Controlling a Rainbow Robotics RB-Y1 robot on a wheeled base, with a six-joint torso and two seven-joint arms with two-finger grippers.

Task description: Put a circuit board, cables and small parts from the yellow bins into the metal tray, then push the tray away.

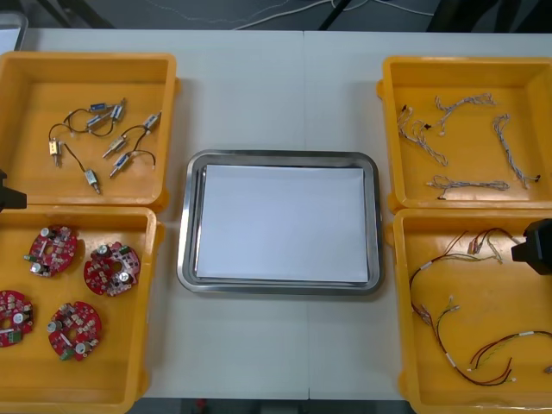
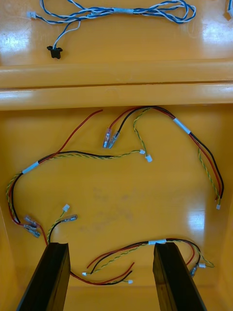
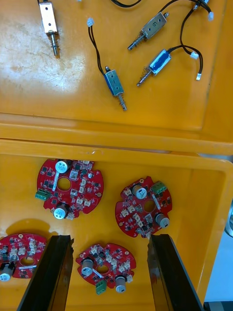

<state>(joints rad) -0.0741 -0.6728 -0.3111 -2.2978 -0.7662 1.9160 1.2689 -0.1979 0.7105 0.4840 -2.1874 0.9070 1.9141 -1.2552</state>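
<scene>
Light table [image 1: 259,95], viewed from above. Entry at start of job.

1. Metal tray [image 1: 280,158]: centre of frame, white inside. It held no board, cable or part. Progress judged nil: all three picks outstanding, push-away too.

2. Circuit boards, qty 4, red, round, all in lower-left yellow bin [image 1: 86,214]. Nearest board [image 3: 103,267] lay between the fingers of the left gripper [image 3: 110,238], w/ one more board just outside each finger. Left gripper hung over this bin, fingers apart, gripping nothing. Judged lined up for the first pick, not yet closed on it.

3. Small metal parts [image 1: 116,110], several w/ black leads, in upper-left yellow bin [image 1: 86,59], beyond the boards. None taken.

4. Red and yellow cables [image 1: 496,358], approx. 4 bundles, in lower-right yellow bin [image 1: 466,216]. One cable [image 2: 145,244] ran across the gap between the fingers of the right gripper [image 2: 111,245]. Right gripper was over this bin, fingers apart, holding nothing.

5. Blue and white cables [image 1: 509,142], twisted, in upper-right yellow bin [image 1: 466,62], well apart from both grippers.
</scene>
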